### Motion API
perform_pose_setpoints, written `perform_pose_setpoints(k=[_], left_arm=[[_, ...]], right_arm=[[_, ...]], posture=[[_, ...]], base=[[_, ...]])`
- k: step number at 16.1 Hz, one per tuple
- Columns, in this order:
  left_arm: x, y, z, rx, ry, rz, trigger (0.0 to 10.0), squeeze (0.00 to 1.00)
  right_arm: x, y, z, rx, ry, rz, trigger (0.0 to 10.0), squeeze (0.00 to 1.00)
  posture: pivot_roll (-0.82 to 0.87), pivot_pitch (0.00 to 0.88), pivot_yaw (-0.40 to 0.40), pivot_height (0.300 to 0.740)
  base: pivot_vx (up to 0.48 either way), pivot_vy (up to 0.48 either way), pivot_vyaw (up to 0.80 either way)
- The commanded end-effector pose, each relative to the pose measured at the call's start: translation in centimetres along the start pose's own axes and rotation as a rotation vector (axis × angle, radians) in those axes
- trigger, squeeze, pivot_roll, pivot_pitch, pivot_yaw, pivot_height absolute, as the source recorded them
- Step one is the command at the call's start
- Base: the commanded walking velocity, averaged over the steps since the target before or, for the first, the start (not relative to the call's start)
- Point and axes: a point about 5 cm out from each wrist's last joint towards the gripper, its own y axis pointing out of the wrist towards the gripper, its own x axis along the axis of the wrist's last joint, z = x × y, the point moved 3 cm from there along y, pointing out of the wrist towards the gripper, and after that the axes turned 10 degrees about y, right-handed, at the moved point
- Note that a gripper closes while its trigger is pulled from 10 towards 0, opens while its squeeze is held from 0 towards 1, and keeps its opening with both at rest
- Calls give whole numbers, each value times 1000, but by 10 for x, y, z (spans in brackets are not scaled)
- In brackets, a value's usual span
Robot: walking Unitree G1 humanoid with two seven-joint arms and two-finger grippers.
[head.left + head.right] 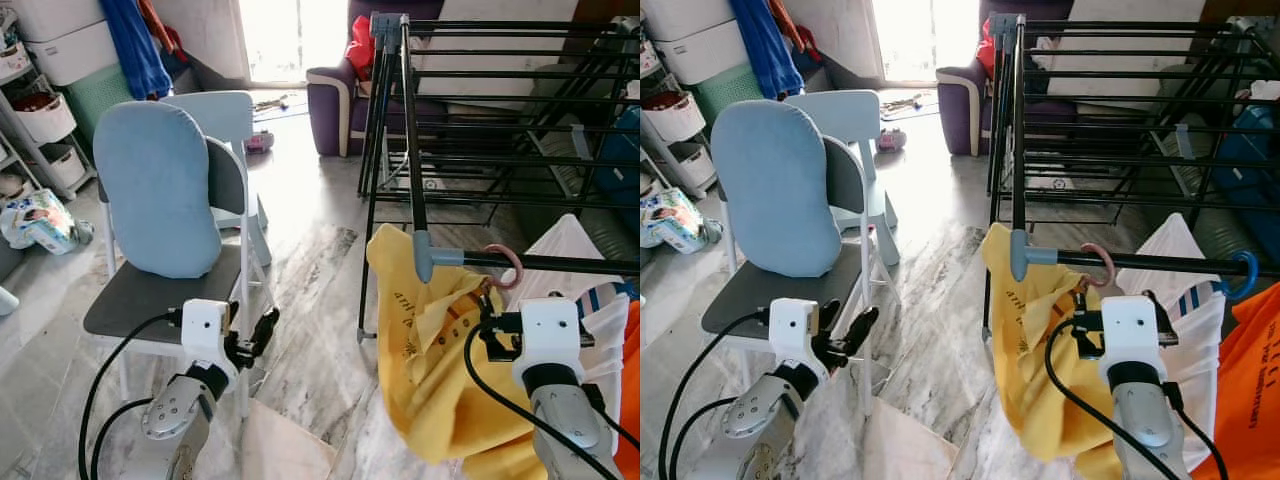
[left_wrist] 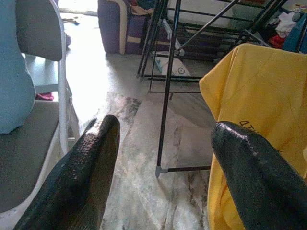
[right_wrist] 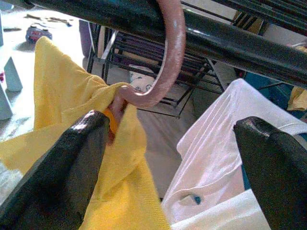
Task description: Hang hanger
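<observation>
The pink curved plastic hanger hook [image 3: 165,62] sits over the black metal rail [image 3: 225,43] of the black folding drying rack [image 1: 480,130], at the rack's near edge. A yellow cotton shirt with dark lettering [image 1: 430,350] hangs from this hanger and drapes down below the rail. Just beside it on the same rail hangs a white garment with a buttoned collar [image 3: 225,163], and an orange printed garment [image 1: 1240,390] hangs further along.

The right gripper [image 3: 172,163] is raised just below the hook, with its fingers spread wide apart; one finger [image 3: 62,167] lies against the yellow fabric, while the other is in front of the white garment.

The left gripper [image 2: 163,158] is held low and forward with fingers spread, holding nothing, beside a grey-seated white chair carrying a pale blue cushion [image 1: 160,190]. The floor is marbled grey tile [image 1: 300,300].
</observation>
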Motion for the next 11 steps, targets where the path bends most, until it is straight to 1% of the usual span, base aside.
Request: perform_pose_setpoints(k=[1,3,4,5,6,7,8,9,10,11], left_arm=[[0,2,1,-5,4,3,10000,0],[0,2,1,-9,5,4,10000,0],[0,2,1,-10,6,5,10000,0],[0,2,0,-11,6,5,10000,0],[-1,2,0,-13,6,7,10000,0],[-1,2,0,-14,5,8,10000,0],[-1,2,0,-15,5,9,10000,0],[-1,1,-1,-14,5,9,10000,0],[-1,1,0,-12,2,9,10000,0],[-1,1,-1,-12,-1,9,10000,0]], right_arm=[[-2,2,-5,-34,20,19,10000,0],[-14,4,-10,-57,82,89,10000,0],[-27,3,-3,-18,171,176,10000,0],[-33,2,2,11,213,216,10000,0],[-43,-3,20,99,288,302,10000,0],[-49,-9,35,178,320,366,10000,0],[-45,-11,44,229,344,358,10000,0],[-43,-12,48,251,353,352,10000,0],[-35,-15,59,340,359,342,10000,0],[-34,-16,59,351,341,335,10000,0]], posture=[[-158,0,43,740],[-159,0,45,740],[-160,0,46,740],[-160,0,46,740],[-160,0,47,740],[-157,0,46,740],[-157,0,45,740],[-157,0,45,740],[-157,0,44,740],[-157,0,44,740]], base=[[0,0,0],[0,0,0],[0,0,0],[0,0,0],[0,0,0],[0,0,0],[0,0,0],[0,0,0],[0,0,0],[0,0,0]])
